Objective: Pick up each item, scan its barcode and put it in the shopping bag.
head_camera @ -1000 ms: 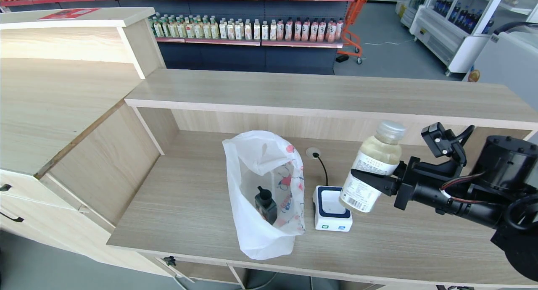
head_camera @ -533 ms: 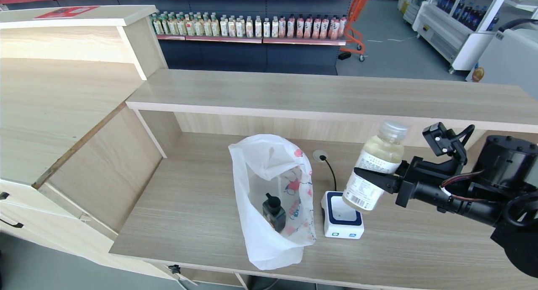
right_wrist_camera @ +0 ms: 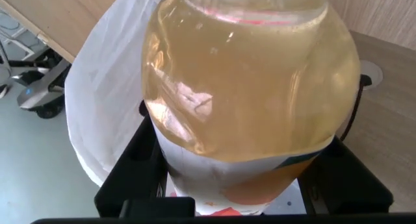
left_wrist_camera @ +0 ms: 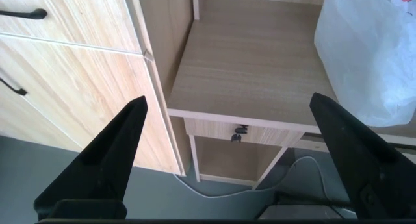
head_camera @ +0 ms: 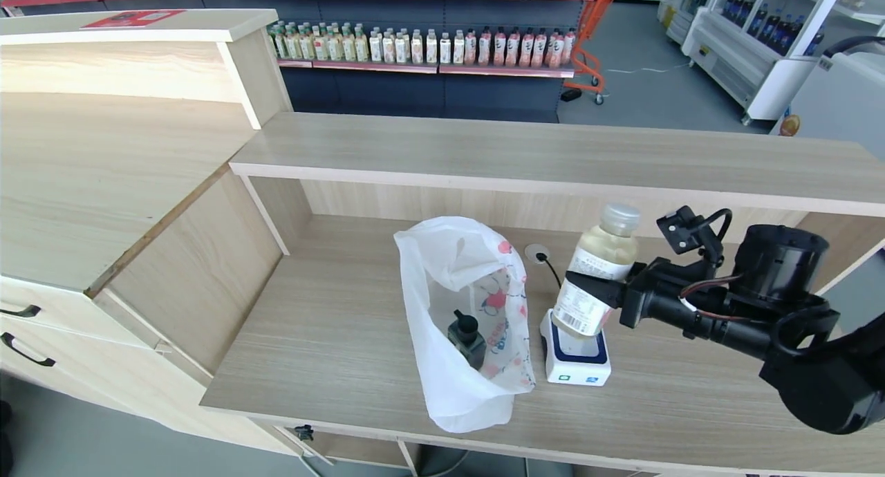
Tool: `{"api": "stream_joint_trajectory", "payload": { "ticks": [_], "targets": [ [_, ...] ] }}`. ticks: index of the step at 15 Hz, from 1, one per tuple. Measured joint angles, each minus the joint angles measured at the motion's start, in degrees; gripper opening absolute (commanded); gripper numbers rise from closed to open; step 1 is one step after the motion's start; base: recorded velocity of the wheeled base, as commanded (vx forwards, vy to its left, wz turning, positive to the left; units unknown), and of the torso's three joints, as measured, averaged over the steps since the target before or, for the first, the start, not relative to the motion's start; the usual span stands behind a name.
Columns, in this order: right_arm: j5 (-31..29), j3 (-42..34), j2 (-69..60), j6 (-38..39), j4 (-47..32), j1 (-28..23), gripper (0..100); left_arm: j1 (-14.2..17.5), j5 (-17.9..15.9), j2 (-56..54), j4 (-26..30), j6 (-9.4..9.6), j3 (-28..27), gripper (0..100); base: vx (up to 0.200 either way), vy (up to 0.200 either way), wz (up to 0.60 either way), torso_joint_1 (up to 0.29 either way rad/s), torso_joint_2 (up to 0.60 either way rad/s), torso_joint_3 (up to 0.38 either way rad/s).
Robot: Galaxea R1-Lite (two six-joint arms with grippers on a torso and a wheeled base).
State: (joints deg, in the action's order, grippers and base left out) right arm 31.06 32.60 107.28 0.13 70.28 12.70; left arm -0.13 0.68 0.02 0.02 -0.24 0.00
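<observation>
Hanging tilted over the scanner [head_camera: 577, 358], the bottle [head_camera: 596, 263] sits right of centre in the head view. Its cap leans up and to the right, and its base is low over the scanner's dark window. Whether the base touches the window or hangs just above it cannot be told.

The right fingers [head_camera: 596, 289] are clamped across the label at mid-height, one on each side. This leaves the lower label and its barcode bare, which is likely why the grip sits so high. The barcode seems to face the camera rather than straight down, so a small turn may be needed before it reads. In the right wrist view the bottle [right_wrist_camera: 250, 87] shows pale liquid, with a black finger on either flank.

Just left of the scanner stands the bag [head_camera: 460, 387], mouth open upward, with a dark bottle [head_camera: 467, 333] inside. Keeping the bag beside the scanner probably makes the drop after the scan short. A cable [head_camera: 551, 273] runs from the scanner back to a hole in the table [head_camera: 332, 339].

The left fingers [left_wrist_camera: 107, 165] are spread wide with nothing between them. They hang off the table's near edge, apart from the bag and, it seems, out of the working arm's way.
</observation>
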Motion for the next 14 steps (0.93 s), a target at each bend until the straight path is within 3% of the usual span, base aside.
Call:
{"api": "stream_joint_trajectory", "payload": {
  "ticks": [4,10,14],
  "targets": [
    [-1.3,4.0,9.0,-0.2,3.9,0.5,0,0.0,0.0,0.0,0.0,0.02,0.0,100,0.000,0.000,0.00,0.000,0.00,0.000],
    [-1.3,11.0,16.8,-0.1,5.1,5.3,0,0.0,0.0,0.0,0.0,0.02,0.0,100,0.000,0.000,0.00,0.000,0.00,0.000],
    [-1.3,21.5,21.0,0.0,3.5,7.9,0,0.0,0.0,0.0,0.0,0.00,0.0,100,0.000,0.000,0.00,0.000,0.00,0.000]
  ]
}}
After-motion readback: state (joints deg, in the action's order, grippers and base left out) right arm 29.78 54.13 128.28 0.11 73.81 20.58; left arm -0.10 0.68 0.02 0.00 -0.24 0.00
